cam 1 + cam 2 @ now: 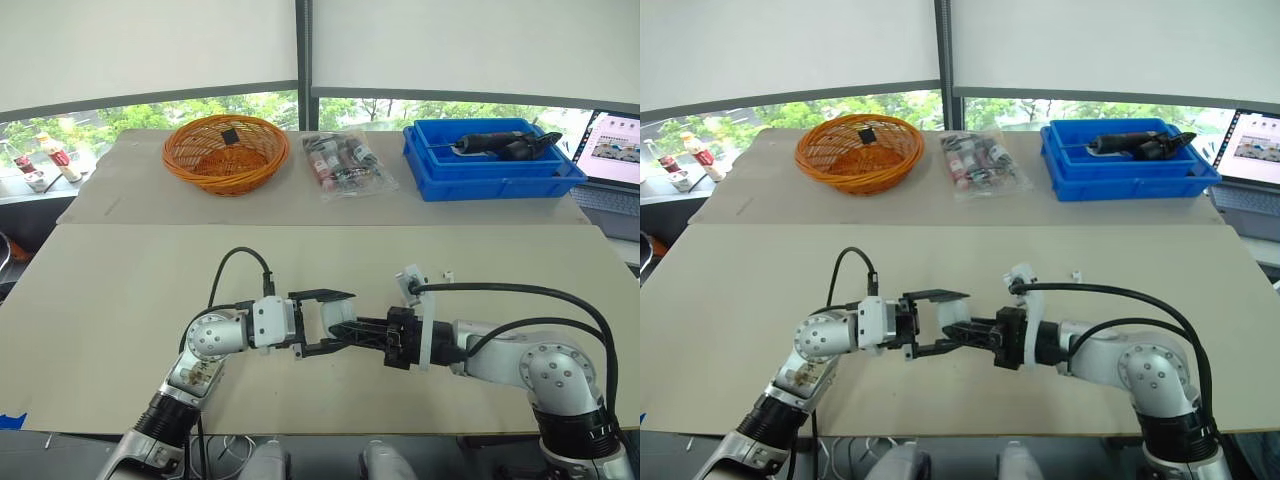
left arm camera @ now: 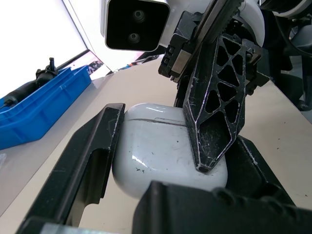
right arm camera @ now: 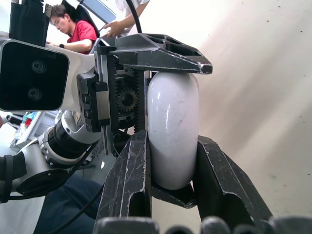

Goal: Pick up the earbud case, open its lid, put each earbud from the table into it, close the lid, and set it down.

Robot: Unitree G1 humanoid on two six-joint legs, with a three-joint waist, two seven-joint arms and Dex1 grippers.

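Evidently the earbud case hung just above the near part of the table, gripped from the right. The left gripper was opening around its body from the left, and the right gripper pinched the end facing right. The lid pointed right, so the right arm looked better placed to open it.

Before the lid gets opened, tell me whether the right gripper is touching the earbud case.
Touching. In the right wrist view the right gripper has both fingers pressed against opposite sides of the white earbud case.
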